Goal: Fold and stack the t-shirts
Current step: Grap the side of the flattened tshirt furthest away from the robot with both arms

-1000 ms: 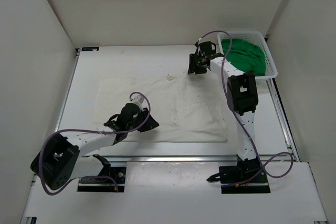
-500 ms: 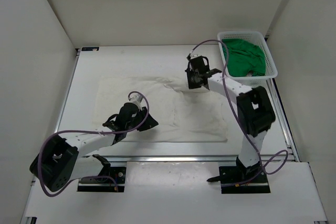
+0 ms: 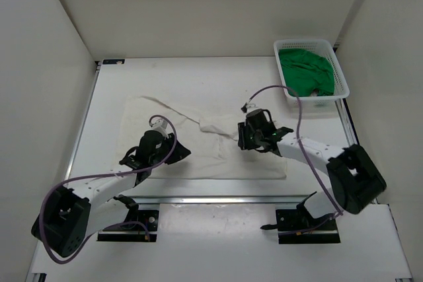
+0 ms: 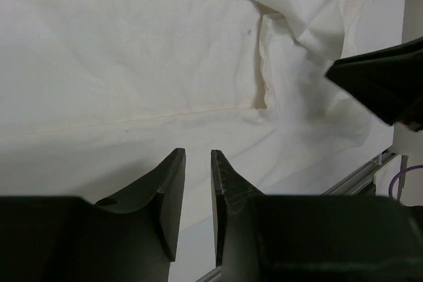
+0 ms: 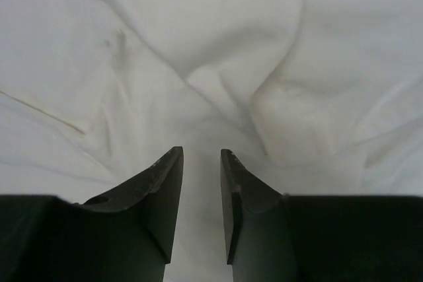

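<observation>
Near edge first: left tool (image 4: 197,153) hangs low, jaws a sliver apart, nothing pinched. Right tool (image 5: 201,151) is likewise parted and empty, closer to the rumpled fold of the white t-shirt (image 3: 198,160), which lies long-ways left to right across the worktop (image 3: 165,77). Far right, the green t-shirt (image 3: 304,70) sits in the basket (image 3: 344,84).

robot lab: white walled enclosure (image 3: 198,11) around table (image 3: 172,84)

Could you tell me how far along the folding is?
Nothing is stacked yet. In hand: the white shirt, its far-right corner drawn inward, with the left fingers and right fingers over it. To do: its other folds and the green shirt in the basket.
</observation>
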Robot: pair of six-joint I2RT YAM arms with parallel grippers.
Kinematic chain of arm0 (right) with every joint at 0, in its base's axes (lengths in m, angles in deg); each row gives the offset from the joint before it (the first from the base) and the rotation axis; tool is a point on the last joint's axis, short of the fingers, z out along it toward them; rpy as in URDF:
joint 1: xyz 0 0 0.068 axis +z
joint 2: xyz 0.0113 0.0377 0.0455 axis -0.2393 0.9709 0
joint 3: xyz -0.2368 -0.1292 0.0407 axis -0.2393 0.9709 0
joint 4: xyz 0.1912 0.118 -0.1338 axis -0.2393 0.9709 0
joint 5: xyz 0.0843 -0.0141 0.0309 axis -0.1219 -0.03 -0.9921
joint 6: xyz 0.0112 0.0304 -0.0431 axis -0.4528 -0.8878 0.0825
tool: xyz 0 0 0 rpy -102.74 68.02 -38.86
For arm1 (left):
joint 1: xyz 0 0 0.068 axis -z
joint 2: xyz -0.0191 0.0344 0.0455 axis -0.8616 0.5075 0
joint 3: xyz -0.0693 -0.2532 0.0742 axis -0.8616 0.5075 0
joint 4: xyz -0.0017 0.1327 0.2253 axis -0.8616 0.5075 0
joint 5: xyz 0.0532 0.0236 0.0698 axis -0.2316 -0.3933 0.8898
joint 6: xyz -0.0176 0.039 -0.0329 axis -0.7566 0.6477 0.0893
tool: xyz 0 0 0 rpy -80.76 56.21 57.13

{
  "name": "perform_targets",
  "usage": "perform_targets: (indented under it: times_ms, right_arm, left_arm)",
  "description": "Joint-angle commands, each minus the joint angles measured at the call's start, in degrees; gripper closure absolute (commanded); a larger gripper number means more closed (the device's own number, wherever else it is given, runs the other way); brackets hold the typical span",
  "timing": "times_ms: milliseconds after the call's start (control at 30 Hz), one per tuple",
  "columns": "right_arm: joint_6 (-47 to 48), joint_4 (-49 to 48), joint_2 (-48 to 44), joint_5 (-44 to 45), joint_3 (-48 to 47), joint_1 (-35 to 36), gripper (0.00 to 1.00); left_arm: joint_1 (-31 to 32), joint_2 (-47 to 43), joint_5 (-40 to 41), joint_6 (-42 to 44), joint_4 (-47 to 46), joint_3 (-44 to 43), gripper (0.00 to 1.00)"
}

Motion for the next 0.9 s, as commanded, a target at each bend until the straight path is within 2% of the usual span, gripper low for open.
perform_targets:
  times_ms: [0, 67, 200, 367, 500, 667, 867]
  right_arm:
    - [-3.3, -5.9, -9.0, -7.6, -0.2, -6.0, 0.72]
    - [-4.0, -8.1, -10.9, -9.4, 0.0, -8.9, 0.77]
    - [-3.5, -8.7, -5.2, -12.1, -3.9, -11.8, 0.82]
    - [-2.9, -9.1, 7.6, -18.0, -13.0, -14.5, 0.71]
    - [-2.6, -6.7, 15.1, -17.8, -19.8, -16.6, 0.68]
    - [-3.1, -7.7, 19.5, -15.8, -20.2, -17.7, 0.66]
    - [-3.0, -7.8, 25.7, -20.7, -23.2, -17.8, 0.64]
  left_arm:
    - [-1.9, -2.3, -0.7, 1.3, 1.6, -0.4, 0.66]
    - [-2.9, -3.1, -0.7, 2.3, 2.8, -1.5, 0.66]
    - [-5.8, -3.5, -1.5, 2.9, 4.3, -2.9, 0.66]
    - [-6.6, -3.3, -1.7, 3.3, 5.1, -3.3, 0.65]
    - [-7.5, -2.3, -2.0, 4.3, 5.3, -3.4, 0.66]
    - [-9.4, -1.4, -2.2, 4.9, 5.4, -4.0, 0.65]
    - [-7.9, 1.4, -2.1, 4.9, 3.8, -4.3, 0.66]
